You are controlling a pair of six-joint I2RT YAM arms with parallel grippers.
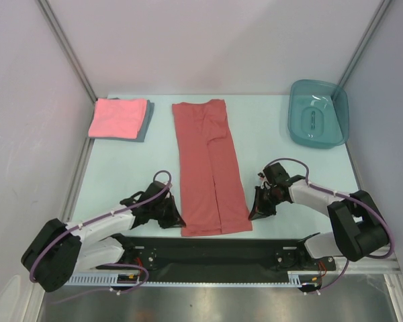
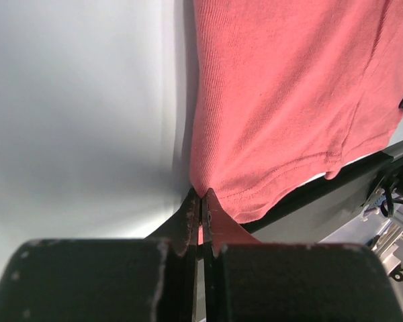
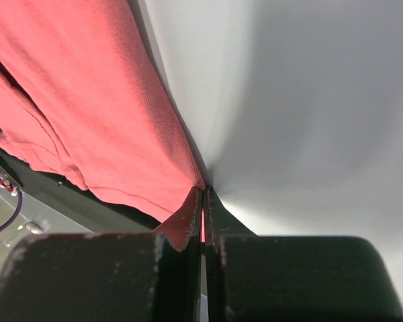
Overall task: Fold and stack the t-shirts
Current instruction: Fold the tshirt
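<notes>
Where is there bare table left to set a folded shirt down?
Biggest bare patch: right of the red shirt, between the teal tub farther back and the right gripper nearer. Second: left side, between the pink-on-grey stack and the left gripper. Crowded: the near edge, where both sets of jaws pinch the shirt's corners.

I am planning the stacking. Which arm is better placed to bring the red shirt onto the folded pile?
Probably left: the folded pile lies far left, on its side. The left end effector pinches the red shirt's near-left corner, the right end effector the near-right one.
</notes>
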